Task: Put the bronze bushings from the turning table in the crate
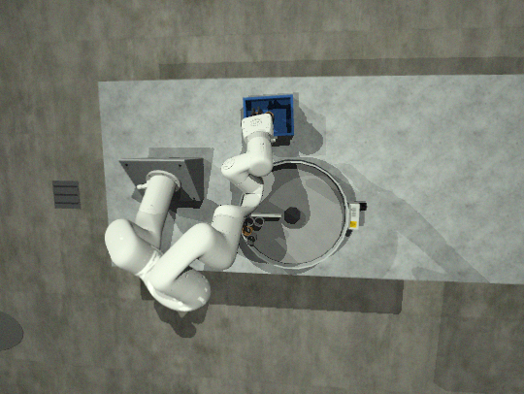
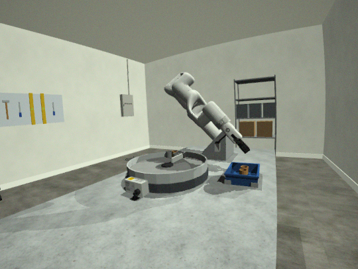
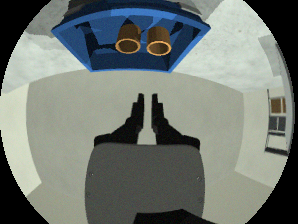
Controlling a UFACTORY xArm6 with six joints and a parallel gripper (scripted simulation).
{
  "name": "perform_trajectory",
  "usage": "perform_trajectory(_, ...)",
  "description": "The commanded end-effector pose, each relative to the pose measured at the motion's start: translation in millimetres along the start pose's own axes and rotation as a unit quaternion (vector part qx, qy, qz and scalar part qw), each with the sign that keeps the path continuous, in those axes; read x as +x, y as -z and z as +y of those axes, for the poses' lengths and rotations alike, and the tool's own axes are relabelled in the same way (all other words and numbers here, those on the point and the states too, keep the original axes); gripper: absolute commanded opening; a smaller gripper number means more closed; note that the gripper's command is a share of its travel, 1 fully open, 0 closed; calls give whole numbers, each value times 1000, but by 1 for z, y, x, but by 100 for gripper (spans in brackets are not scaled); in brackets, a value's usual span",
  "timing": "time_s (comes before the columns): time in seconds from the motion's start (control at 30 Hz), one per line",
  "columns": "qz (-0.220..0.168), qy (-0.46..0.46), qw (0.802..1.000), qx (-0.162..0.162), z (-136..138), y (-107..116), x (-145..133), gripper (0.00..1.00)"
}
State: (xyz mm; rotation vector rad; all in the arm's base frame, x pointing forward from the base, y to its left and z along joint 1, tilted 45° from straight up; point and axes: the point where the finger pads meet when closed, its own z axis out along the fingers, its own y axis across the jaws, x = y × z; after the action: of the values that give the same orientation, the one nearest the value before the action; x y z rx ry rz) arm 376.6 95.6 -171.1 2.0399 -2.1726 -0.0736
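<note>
A white six-joint robot arm (image 1: pixel 191 252) (image 2: pixel 213 114) holds its black two-finger gripper (image 1: pixel 257 111) (image 2: pixel 245 150) (image 3: pixel 148 101) above the open blue rectangular crate (image 1: pixel 293 116) (image 2: pixel 242 181) (image 3: pixel 131 70), fingers narrow and gripping nothing. Two hollow bronze bushings (image 2: pixel 244 171) (image 3: pixel 159 41) stand inside. Seen from above, the crate lies near 11 o'clock from the round grey turning table's (image 1: pixel 315 233) (image 2: pixel 167 179) hub; an orange-bronze bushing (image 1: pixel 247 226) and grey steel bushings (image 1: pixel 258 221) cluster between 8 and 9.

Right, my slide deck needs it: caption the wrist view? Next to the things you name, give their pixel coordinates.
Two bronze bushings (image 2: pixel 244 171) (image 3: pixel 143 42) standing side by side in the blue crate (image 2: pixel 241 181) (image 3: pixel 131 66), beyond the empty tool (image 2: pixel 245 151) (image 3: pixel 148 101).
</note>
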Motion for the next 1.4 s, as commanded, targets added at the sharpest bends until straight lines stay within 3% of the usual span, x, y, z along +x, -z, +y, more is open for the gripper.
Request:
perform_trajectory(0.0,-1,1,1000,2,-1,1,-1,12)
perform_trajectory(0.47,-1,1,1000,2,0,4,3,11)
perform_trajectory(0.6,-1,1,1000,2,11,30,34,11)
perform_trajectory(0.97,-1,1,1000,2,24,62,72,11)
perform_trajectory(1.0,-1,1,1000,2,28,73,85,11)
perform_trajectory(1.37,-1,1,1000,2,44,112,132,11)
